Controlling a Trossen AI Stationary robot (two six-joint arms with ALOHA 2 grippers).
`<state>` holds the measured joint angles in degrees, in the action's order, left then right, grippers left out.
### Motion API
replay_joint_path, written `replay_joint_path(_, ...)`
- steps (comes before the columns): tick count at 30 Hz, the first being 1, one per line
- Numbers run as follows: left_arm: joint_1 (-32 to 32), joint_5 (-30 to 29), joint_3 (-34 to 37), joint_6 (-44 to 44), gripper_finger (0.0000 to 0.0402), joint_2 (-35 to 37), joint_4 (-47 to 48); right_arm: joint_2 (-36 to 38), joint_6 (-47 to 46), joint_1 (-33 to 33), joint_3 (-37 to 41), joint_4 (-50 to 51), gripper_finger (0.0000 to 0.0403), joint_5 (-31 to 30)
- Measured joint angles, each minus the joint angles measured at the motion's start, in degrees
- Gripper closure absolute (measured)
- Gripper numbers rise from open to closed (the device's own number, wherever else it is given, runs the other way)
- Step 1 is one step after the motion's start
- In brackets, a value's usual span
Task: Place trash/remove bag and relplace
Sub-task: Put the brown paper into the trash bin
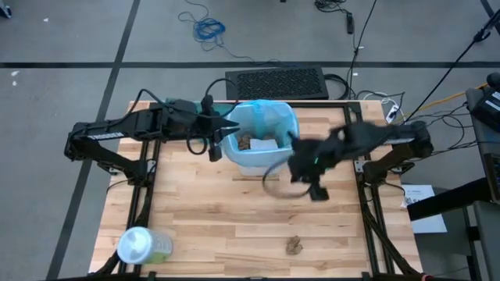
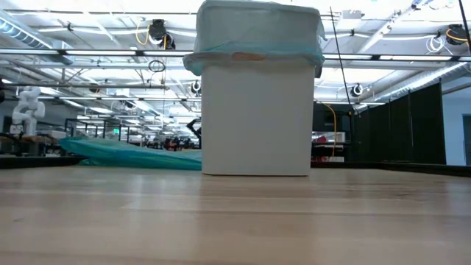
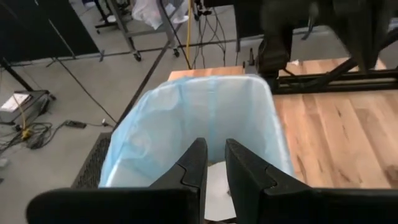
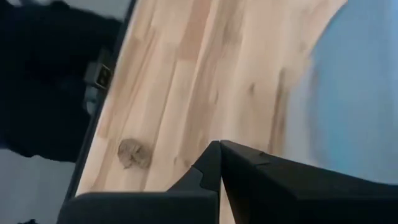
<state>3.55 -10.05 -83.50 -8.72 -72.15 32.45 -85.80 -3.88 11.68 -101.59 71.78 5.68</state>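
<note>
A white bin (image 1: 258, 152) (image 2: 256, 110) stands at the table's far middle, lined with the pale-blue bag (image 1: 269, 117) (image 3: 186, 118). Brown and white trash (image 1: 254, 143) lies inside it. One brown paper wad (image 1: 294, 245) (image 4: 132, 152) rests on the table near the front edge. My left gripper (image 1: 225, 136) (image 3: 214, 165) reaches over the bin's left rim, its fingers a narrow gap apart. My right gripper (image 1: 316, 191) (image 4: 219, 155) is blurred, shut and empty, above the table right of the bin. Neither gripper shows in the low view. My left gripper's fingers (image 3: 193, 165) overlap the bin's left rim in the high view, slanting down from the table's left. The gripper's own body hides the rim there, so I cannot tell whether the fingers touch the bag or the bin.
A pale-green container with a white lid (image 1: 141, 246) stands at the near left corner. A darker teal-green bag (image 2: 125, 153) lies on the table left of the bin in the low view. Bare wood stretches between the bin and the front edge.
</note>
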Motion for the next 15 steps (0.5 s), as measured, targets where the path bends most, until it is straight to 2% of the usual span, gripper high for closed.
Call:
replay_joint_path(4,0.04,-0.23,0.00,2.26,0.0346,0.13,0.94,-0.13,-13.14,5.28,10.06,-2.31,0.0403,-4.15)
replay_joint_path(8,0.04,-0.49,0.00,2.15,0.0346,0.95,1.33,-0.11,-26.79,11.60,19.00,-5.19,0.0403,-4.48)
replay_joint_path(15,0.04,-1.15,0.00,2.23,0.0346,2.14,1.26,-0.02,-45.61,21.90,27.96,-22.13,0.0403,-4.54)
